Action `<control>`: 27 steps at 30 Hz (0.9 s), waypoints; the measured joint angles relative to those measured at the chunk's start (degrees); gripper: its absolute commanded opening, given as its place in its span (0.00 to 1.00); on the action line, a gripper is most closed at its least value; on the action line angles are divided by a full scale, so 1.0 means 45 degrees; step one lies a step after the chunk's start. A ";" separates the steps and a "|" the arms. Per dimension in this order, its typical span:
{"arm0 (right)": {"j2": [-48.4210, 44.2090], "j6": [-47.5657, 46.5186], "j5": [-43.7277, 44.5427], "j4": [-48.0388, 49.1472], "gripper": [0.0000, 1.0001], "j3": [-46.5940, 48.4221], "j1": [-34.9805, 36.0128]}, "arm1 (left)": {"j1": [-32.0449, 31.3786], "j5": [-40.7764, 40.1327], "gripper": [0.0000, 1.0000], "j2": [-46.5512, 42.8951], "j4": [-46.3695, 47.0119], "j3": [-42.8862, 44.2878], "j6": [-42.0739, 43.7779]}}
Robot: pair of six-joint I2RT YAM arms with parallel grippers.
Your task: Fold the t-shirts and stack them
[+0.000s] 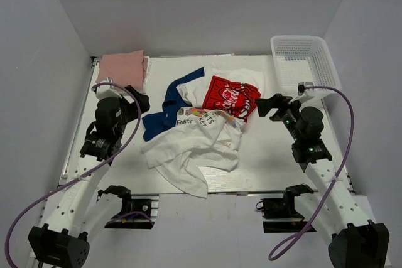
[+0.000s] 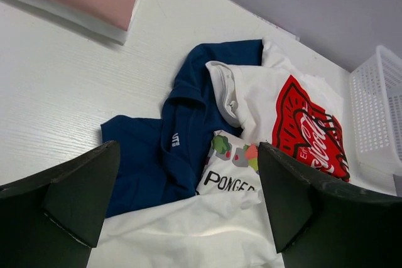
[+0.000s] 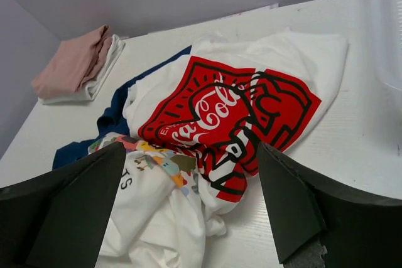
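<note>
I see left gripper (image 1: 139,102) spread wide, empty, right gripper (image 1: 269,105) likewise, three loose tees heaped between them, one navy tee (image 1: 160,120), one red-print tee (image 1: 229,95), one lettered tee (image 1: 191,145), one pink tee (image 1: 122,66) folded atop one white tee (image 3: 93,87) far left, one basket (image 1: 301,41) far right.

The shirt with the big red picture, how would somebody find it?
Find the white basket in the far right corner, then the heap of t-shirts left of it. The red-picture t-shirt lies on the heap's side nearest the basket. Only it has a big red patch with white writing; its neighbours are navy or mostly white.
</note>
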 measured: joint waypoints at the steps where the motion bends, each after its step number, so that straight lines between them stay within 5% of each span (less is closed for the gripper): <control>1: 0.0005 0.0063 -0.0053 -0.0194 0.90 0.0121 0.0000 | 0.0000 0.0005 1.00 -0.0063 -0.0010 -0.0010 -0.0010; 9: 0.0534 -0.1035 -0.1273 -0.1287 0.90 0.0699 0.0165 | 0.0000 0.0141 1.00 -0.0214 -0.0102 -0.0019 -0.0049; 14: 0.3016 -0.2055 -0.1671 -0.2200 0.90 0.2225 0.2234 | 0.0000 0.0277 1.00 0.0063 -0.0194 -0.0019 -0.0039; 21: 0.7057 -0.3002 0.0316 -0.3351 0.90 0.4012 0.6581 | 0.0000 0.0277 1.00 0.0374 -0.0656 -0.0019 -0.0049; 27: 0.9398 -0.2827 0.2798 -0.3755 0.90 0.4255 0.7980 | 0.0000 0.0126 1.00 0.0340 -0.0719 -0.0180 -0.0049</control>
